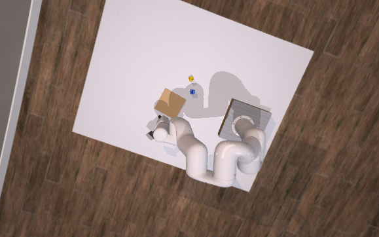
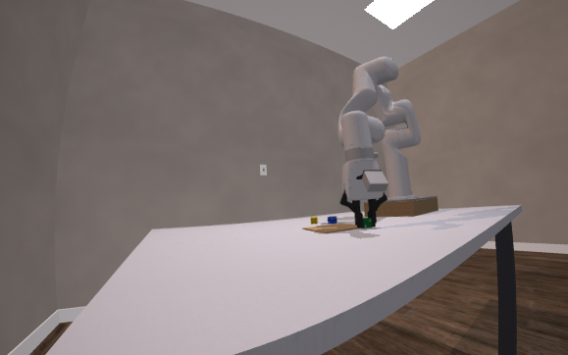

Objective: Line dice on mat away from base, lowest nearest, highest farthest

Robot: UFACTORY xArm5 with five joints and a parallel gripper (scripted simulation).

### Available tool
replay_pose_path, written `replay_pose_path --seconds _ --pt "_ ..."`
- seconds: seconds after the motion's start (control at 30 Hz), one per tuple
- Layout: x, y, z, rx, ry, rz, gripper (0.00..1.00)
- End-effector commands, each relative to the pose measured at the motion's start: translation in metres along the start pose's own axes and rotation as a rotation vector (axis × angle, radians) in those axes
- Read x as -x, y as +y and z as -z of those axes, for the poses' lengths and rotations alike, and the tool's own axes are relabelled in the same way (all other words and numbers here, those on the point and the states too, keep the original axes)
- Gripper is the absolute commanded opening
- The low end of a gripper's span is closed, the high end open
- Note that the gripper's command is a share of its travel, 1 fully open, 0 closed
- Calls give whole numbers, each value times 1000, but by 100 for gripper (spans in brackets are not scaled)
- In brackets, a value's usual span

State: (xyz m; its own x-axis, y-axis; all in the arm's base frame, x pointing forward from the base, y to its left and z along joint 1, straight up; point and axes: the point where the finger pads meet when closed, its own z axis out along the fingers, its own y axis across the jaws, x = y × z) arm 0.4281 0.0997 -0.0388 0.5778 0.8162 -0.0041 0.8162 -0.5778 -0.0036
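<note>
Beside mat, gripper clamps green die (low).

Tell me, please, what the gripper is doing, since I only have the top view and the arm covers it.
Observer: In the exterior view the gripper is down at the table, shut on a green die.
Operator: Thank you. Is that die on the mat?
Observer: It sits just beside the edge of the mat, low at the table; whether it touches the table I cannot tell.
Operator: And are the other two dice on the mat?
Observer: No. From the side the yellow die and the blue die stand on the table behind the mat.
</note>
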Motion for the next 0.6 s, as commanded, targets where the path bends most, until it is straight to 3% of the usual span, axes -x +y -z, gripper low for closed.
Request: replay_pose_path --seconds 0.0,0.07,0.4,0.57 --pt "-2 1 17 4 4 0 21" --pt "-2 1 17 4 4 0 21" --pt "-1 1 86 4 4 0 21" --pt "-1 1 96 4 4 0 21"
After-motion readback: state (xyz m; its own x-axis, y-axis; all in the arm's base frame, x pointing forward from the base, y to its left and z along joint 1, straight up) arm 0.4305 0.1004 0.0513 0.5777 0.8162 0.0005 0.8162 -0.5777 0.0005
